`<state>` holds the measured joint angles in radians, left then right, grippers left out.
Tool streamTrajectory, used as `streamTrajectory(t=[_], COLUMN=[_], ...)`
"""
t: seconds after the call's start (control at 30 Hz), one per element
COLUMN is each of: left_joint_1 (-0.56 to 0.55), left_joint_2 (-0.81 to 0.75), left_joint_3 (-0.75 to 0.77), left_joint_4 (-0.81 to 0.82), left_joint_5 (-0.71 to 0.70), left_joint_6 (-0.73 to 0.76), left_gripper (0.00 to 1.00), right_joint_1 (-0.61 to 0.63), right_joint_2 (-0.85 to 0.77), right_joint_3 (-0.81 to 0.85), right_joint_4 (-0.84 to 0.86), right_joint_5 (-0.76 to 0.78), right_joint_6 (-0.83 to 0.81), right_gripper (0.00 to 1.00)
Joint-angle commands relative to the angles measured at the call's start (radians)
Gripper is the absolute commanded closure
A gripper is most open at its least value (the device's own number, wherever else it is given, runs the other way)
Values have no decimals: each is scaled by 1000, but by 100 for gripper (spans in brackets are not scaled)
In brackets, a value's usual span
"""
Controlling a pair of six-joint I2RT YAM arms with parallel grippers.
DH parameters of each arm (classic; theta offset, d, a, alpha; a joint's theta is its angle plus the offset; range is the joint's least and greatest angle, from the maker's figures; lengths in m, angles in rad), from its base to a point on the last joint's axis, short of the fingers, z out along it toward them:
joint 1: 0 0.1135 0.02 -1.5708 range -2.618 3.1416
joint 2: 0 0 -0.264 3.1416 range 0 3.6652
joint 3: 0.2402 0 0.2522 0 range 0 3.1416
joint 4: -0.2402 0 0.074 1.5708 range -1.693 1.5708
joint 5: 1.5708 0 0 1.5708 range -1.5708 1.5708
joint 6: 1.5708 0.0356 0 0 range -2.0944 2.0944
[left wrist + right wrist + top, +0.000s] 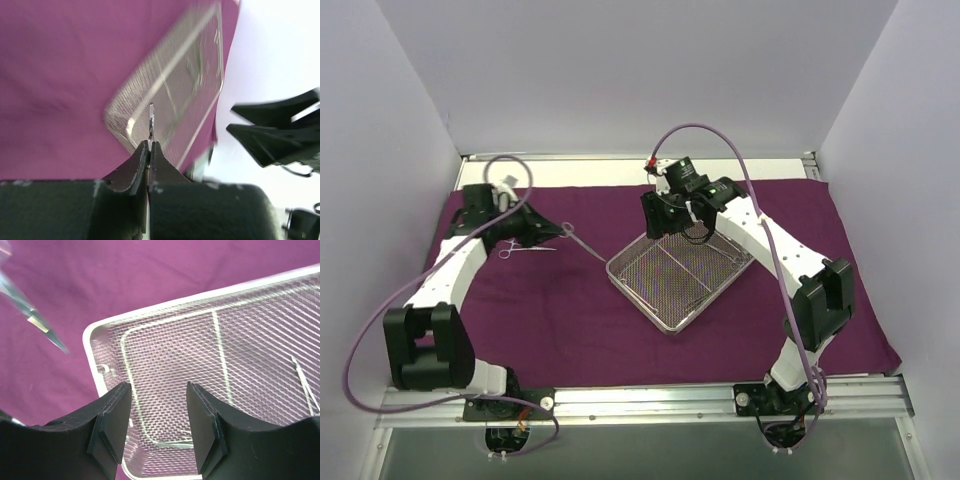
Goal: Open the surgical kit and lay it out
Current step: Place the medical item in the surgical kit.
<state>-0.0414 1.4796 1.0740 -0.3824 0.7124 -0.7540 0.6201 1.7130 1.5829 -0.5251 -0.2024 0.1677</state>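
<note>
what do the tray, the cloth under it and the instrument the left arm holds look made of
Tray: silvery metal wire mesh; the woven grid and bright rim show it. Cloth: purple matte fabric, probably woven; no shine, soft folds. Instrument in the left tool: thin polished metal, likely steel, glinting.

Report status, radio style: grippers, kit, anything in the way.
Left gripper shut on thin instrument, above purple cloth. Right gripper open over mesh tray. Second instrument on cloth; third instrument in tray. Nothing blocking.
</note>
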Motion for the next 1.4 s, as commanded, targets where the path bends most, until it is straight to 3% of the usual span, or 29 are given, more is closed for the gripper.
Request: streamTrajectory(t=[0.0,0.37,0.67,1.07,1.37], left_joint_1=[147,376,535,591,598], left_joint_2=[-94,-166,-162,-98,17], left_joint_3=[-42,-319,-420,-554,-540], left_joint_4=[85,310,461,683,688], left_joint_5=[39,9,-4,-73,-100], left_joint_6=[59,-8,-21,-140,-151], left_gripper=[98,98,98,98,98], right_joint_1=[-20,-22,-22,-22,-22], right_joint_2=[-18,-23,-26,-21,-12], right_joint_3=[29,-9,-32,-46,-44], right_joint_4=[-61,-85,-82,-76,-79], right_joint_5=[31,-6,-32,-31,-28], right_joint_6=[4,-2,12,10,9], right_gripper=[52,52,52,52,52])
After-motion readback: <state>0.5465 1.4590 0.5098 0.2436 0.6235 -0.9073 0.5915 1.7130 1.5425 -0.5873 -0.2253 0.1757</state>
